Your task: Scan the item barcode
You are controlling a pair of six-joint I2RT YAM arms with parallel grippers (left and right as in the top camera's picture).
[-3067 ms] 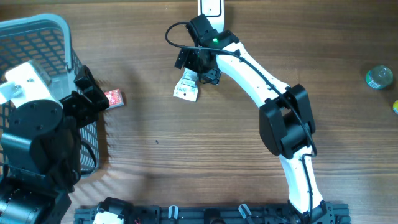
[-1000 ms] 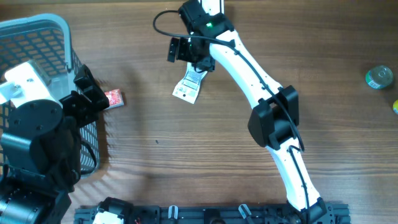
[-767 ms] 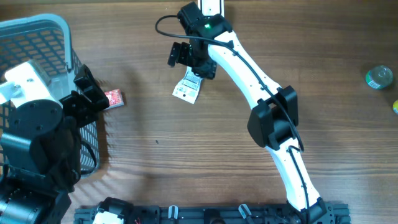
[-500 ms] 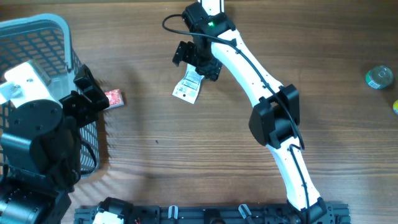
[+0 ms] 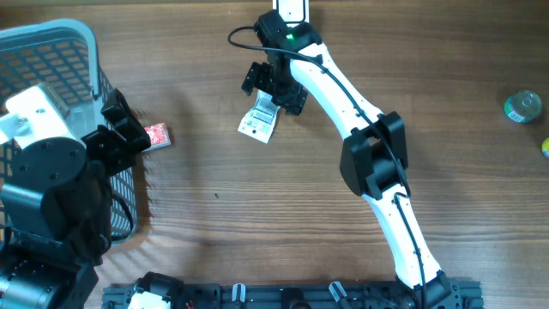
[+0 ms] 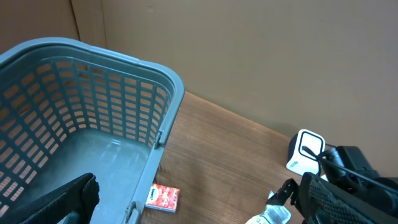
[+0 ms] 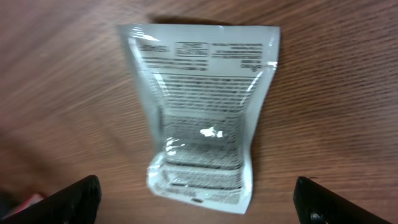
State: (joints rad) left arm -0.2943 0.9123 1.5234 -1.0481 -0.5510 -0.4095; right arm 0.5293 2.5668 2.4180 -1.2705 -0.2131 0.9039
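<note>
Spanning every view, the wooden worktop (image 5: 257, 223) carries everything. A grey-blue basket (image 5: 53, 33) with slotted walls fills its far left corner. The left arm (image 5: 51, 180) stands at the near left corner, partly over the basket's near end. The left fingers (image 6: 65, 200) are spread wide and hold nothing, with their tips by the basket's right wall.

The right arm (image 5: 343, 103) rises from the near edge and reaches across to the middle of the far edge. The right fingers (image 7: 74, 196) are also wide apart and grip nothing. They hang over the far end of the pouch (image 5: 257, 124). In the wrist view the pouch lies between them and touches neither.

The pouch is pale, lies flat on the worktop near the middle of the far edge, and is slightly crumpled. Its printed side faces up, covered in small text and boxed panels. I cannot make out a barcode among them.

A white device (image 5: 290, 9) sits at the far edge, just beyond the right wrist. A small red pack (image 5: 157, 135) lies flat just beside the basket's right wall, close to the left fingers and well apart from the pouch. A round tin (image 5: 522, 106) stands near the right edge, with a small yellow thing (image 5: 545, 148) cut off by the frame just nearer.
</note>
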